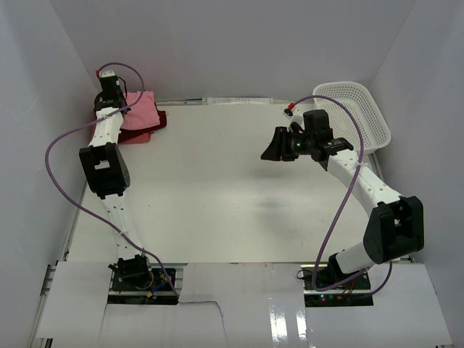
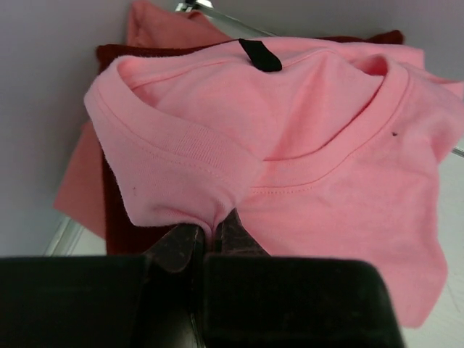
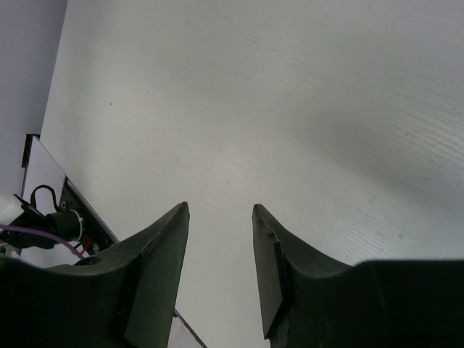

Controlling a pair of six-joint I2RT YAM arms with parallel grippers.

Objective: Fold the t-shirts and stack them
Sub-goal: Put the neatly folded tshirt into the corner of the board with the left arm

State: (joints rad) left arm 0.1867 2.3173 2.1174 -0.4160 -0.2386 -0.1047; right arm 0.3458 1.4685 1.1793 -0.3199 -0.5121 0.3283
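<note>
Right gripper (image 3: pixel 217 217): hovers mid-table, jaws partly apart, nothing between them. Looks idle to me.

Left gripper (image 2: pixel 212 230): out at the far-left corner of the table (image 1: pixel 217 188), jaws nearly closed, pinching a small fold of the light pink t-shirt (image 2: pixel 326 167) just beside the collar.

Stack: the light pink shirt lies on top of the dark maroon t-shirt (image 2: pixel 116 225), with the salmon t-shirt (image 2: pixel 72 188) underneath. The salmon one sticks out at the left and behind.

Step, my read: stacking the last shirt, all three in one pile, task near its end. The top shirt sits a bit skewed and bunched at the pinch.

Next move calls for flattening that fold, then opening the jaws and lifting straight off so the cloth doesn't drag up with the fingers.

Writing: none readable. Black loop tab (image 2: pixel 259 54) at the neck, no print legible, no brand visible.

White mesh basket (image 1: pixel 362 109) sits far right, well apart from the pile.
</note>
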